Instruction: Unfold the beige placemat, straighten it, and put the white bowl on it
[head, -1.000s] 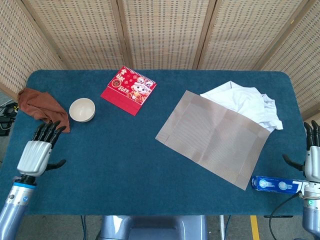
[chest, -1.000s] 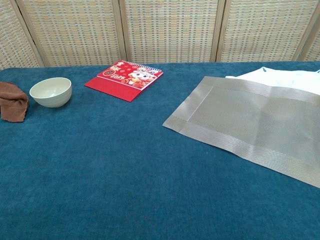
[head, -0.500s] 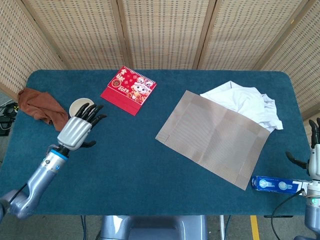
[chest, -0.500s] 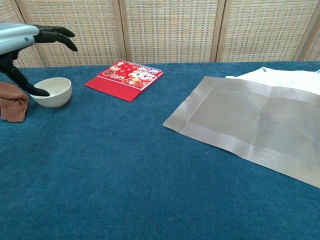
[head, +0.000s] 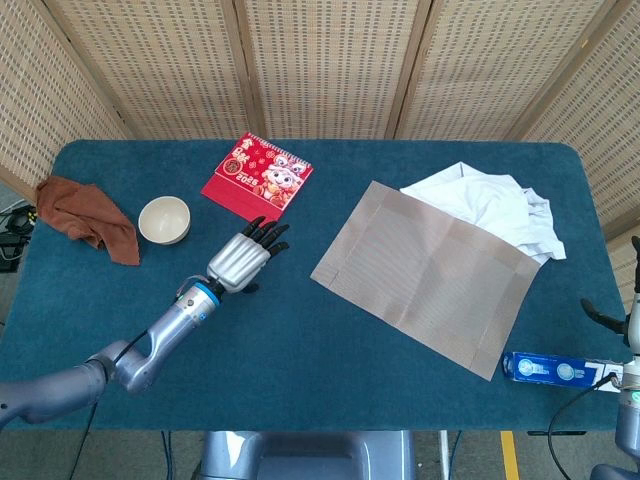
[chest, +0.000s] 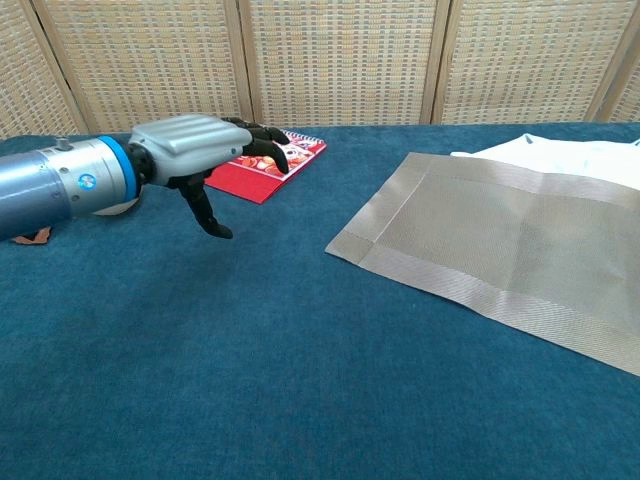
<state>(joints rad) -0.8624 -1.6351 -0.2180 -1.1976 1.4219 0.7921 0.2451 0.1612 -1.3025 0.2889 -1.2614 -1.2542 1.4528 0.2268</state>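
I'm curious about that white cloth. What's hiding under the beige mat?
The placemat lies over the near edge of the white cloth, and blue tablecloth is beneath. Anything else under it is covered.

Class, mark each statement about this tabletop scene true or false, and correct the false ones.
1. The white bowl sits on the beige placemat. False: it stands on the bare blue table, far left of the placemat.
2. The left hand holds nothing. True.
3. A brown cloth lies left of the bowl. True.
4. The red calendar lies on top of the placemat. False: it lies on the table, apart from the placemat.
5. White fabric lies at the placemat's far edge. True.
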